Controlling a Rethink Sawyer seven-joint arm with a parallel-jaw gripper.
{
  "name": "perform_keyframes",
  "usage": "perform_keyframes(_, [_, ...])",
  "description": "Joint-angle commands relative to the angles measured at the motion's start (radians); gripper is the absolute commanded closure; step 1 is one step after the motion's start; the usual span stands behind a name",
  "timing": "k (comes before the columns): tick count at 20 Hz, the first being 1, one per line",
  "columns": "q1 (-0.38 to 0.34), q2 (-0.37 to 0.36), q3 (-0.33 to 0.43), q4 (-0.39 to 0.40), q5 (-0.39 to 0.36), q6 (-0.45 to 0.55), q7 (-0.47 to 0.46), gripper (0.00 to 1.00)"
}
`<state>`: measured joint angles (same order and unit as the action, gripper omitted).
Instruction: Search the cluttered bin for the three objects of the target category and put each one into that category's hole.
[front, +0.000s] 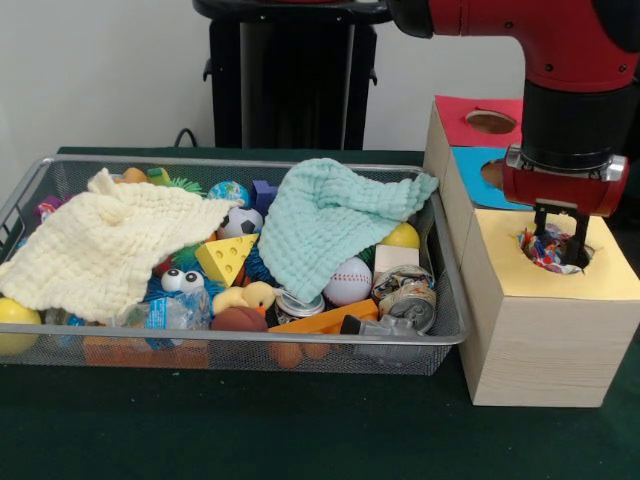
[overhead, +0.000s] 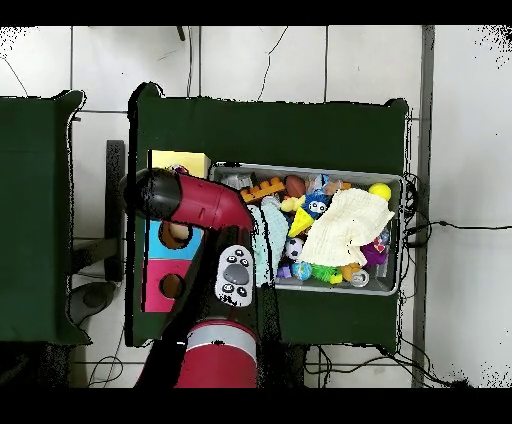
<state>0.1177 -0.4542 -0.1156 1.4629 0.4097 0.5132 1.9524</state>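
Observation:
The wire mesh bin (front: 250, 341) holds a cream waffle cloth (front: 100, 245) on its left and a mint-green waffle cloth (front: 330, 220) draped over toys at its right. My gripper (front: 562, 232) hangs over the yellow-topped box's hole (front: 610, 270), fingers apart and dipped to the rim. The colourful printed cloth (front: 550, 250) lies bunched in that hole, between and below the fingers. In the overhead view the arm hides the gripper and hole; the bin (overhead: 400, 235), the cream cloth (overhead: 345, 225) and the mint cloth (overhead: 265, 250) show.
The blue-topped box (front: 475, 165) and the red-topped box (front: 465, 120) stand behind the yellow one. The bin also holds balls, a cheese wedge (front: 225, 258), a duck, cans and a fuzzy blue toy with eyes (front: 180, 282). Green cloth covers the table.

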Motion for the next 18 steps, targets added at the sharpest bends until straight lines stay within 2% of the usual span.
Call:
perform_keyframes(1, [0.008,0.030,0.022,0.090,-0.059,0.018,0.124,0.00])
perform_keyframes(7, [0.005,0.024,0.018,0.081,-0.054,0.053,0.135,0.00])
perform_keyframes(18, [0.028,-0.100,-0.019,0.085,-0.040,0.207,0.172,0.00])
